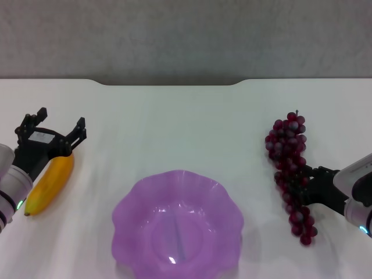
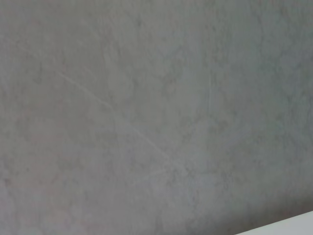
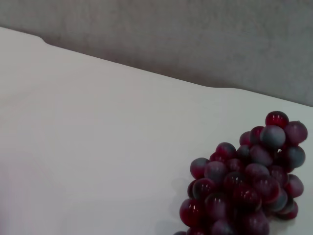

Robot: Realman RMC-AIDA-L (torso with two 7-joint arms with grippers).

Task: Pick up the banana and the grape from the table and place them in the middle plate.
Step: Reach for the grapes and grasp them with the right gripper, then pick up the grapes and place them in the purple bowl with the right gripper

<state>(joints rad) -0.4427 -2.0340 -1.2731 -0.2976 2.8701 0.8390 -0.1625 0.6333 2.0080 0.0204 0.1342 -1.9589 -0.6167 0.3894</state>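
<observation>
On the white table (image 1: 174,128) we see the purple plate (image 1: 178,225) with its wavy rim sitting at the near middle, with nothing in it. The banana (image 1: 51,183) lies on the table to the left of the plate, well apart from it, running from a near-left tip up toward the far right. Our left gripper (image 1: 56,131) is at the banana's far end, its black fingers (image 1: 78,129) spread wide and released, both reaching past the fruit over bare table; the far end of the banana is tucked under the gripper body, and nothing is clamped. The left wrist view gives us only a grey mottled wall (image 2: 146,107) and a sliver of the table's edge (image 2: 288,225).

The grape bunch (image 1: 290,174) lies on the table to the right of the plate, also apart from it, its wide end with the short stem far from us and its narrow tail pointing near. Our right gripper (image 1: 307,185) comes in from the right and meets the bunch about midway along its length, its black fingers against the grapes. We cannot tell from these views whether it is clenched on the bunch or only touching it. In the right wrist view the grape bunch (image 3: 249,186) rests on the table (image 3: 98,147), with the table's notched far edge and the grey wall beyond.
</observation>
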